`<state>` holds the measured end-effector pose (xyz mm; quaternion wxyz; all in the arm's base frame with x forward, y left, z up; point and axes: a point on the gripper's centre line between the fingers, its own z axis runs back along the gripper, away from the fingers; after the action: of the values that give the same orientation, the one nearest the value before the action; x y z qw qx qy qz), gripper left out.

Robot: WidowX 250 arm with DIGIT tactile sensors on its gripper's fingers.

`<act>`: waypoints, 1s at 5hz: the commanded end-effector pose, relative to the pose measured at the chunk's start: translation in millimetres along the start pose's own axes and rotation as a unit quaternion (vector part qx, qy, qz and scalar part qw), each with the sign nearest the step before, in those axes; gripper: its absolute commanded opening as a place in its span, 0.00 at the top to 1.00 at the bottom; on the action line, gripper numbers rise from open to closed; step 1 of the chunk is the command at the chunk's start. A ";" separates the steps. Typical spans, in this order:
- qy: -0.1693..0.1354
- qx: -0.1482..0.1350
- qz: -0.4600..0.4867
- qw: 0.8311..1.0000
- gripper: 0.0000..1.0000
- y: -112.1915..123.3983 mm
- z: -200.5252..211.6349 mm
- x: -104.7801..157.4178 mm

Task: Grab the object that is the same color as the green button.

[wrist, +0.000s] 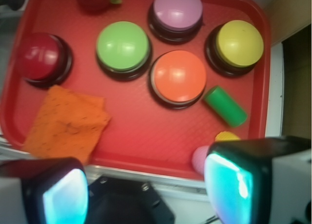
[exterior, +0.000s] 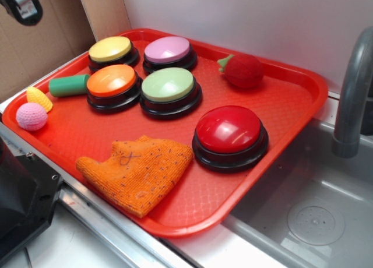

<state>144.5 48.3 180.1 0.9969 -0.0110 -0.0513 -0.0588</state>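
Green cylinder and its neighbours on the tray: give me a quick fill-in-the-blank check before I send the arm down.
1. The green cylinder lies beside the ____-topped button.
2. The green button sits between the orange button and the ____ button.
3. The orange cloth rests on the ____ tray.
4. The end effector holds ____.

Missing words: orange; red; red; nothing

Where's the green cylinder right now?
In the exterior view the green cylinder lies at the tray's left edge, against the orange button, just above the yellow corn toy.
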 end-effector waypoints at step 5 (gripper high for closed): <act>-0.068 -0.041 -0.253 0.964 0.00 99.1 -111.0 33.4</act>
<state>192.8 134.5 61.0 0.9430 -0.0634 -0.1058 -0.3090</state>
